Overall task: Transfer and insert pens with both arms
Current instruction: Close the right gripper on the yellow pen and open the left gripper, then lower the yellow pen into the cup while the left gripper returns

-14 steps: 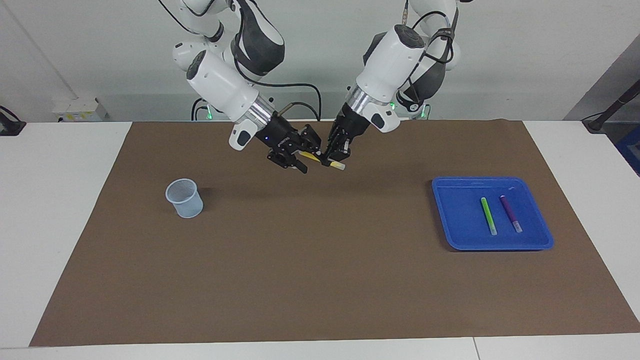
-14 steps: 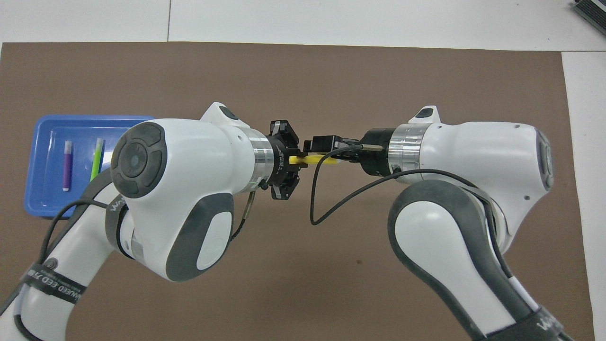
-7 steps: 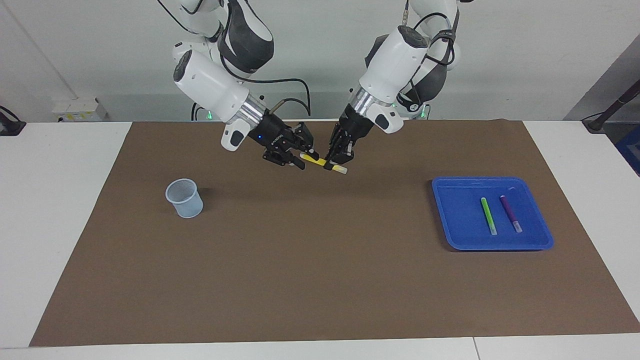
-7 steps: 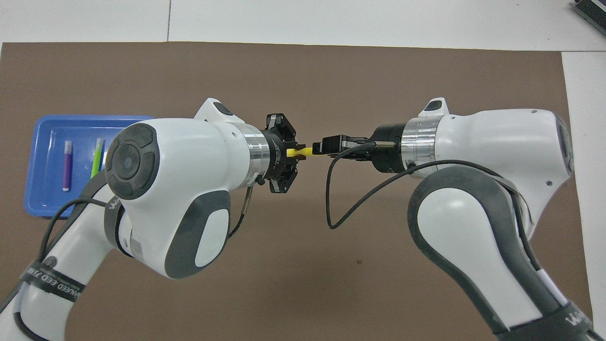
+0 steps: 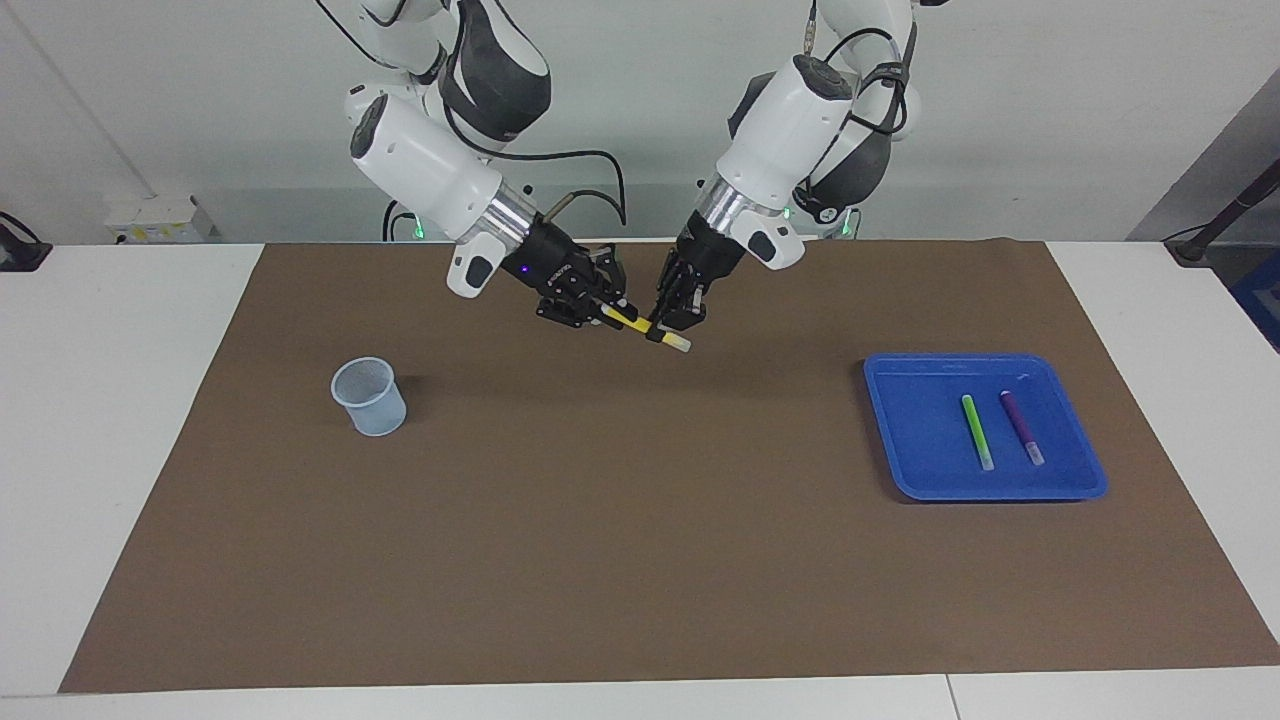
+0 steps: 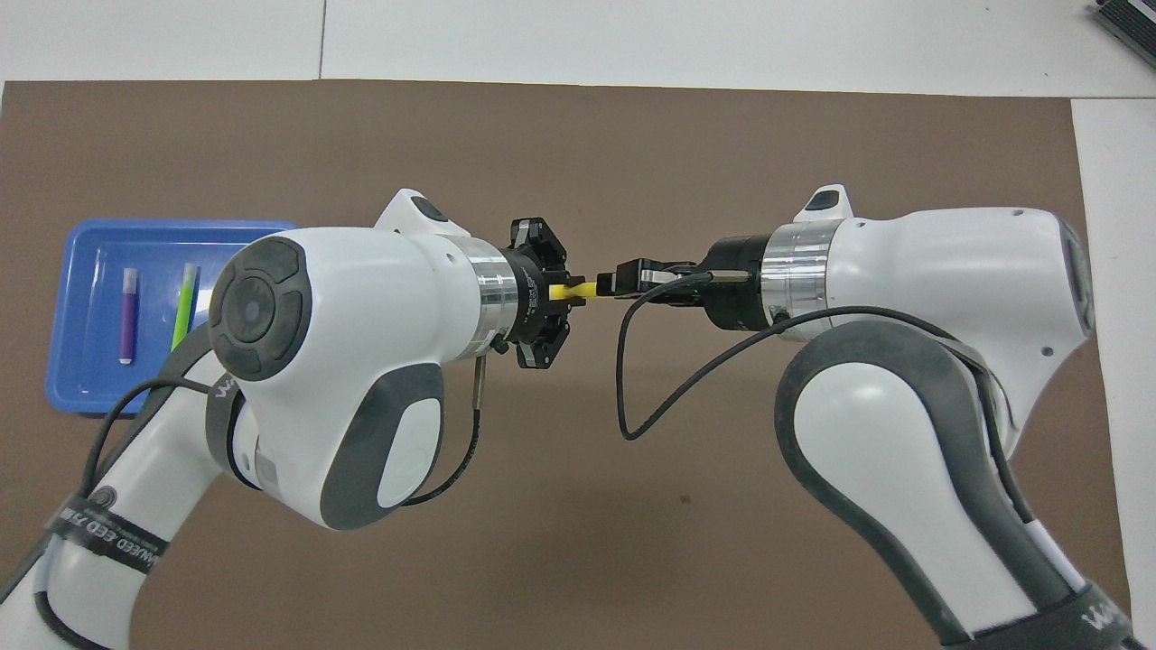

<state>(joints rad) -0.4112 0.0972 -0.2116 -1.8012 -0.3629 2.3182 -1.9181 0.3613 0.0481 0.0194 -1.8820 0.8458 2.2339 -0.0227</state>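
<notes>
The left gripper [image 5: 672,318] has its fingers pinched on the yellow pen [image 5: 645,329] near the pale cap end, which pokes out below them. At the pen's other end the right gripper [image 5: 601,306] has stayed in place after drawing back slightly, and its fingers now sit around the tip, though whether they have closed on it cannot be told. The handover looks under way but not finished. The pen hangs tilted in the air over the brown mat [image 5: 640,520] on the counter [image 5: 120,400]. The green pen [image 5: 977,431] and purple pen [image 5: 1022,426] lie side by side in the blue tray [image 5: 900,440]; the mesh cup [image 5: 369,396] waits toward the right arm's end.
</notes>
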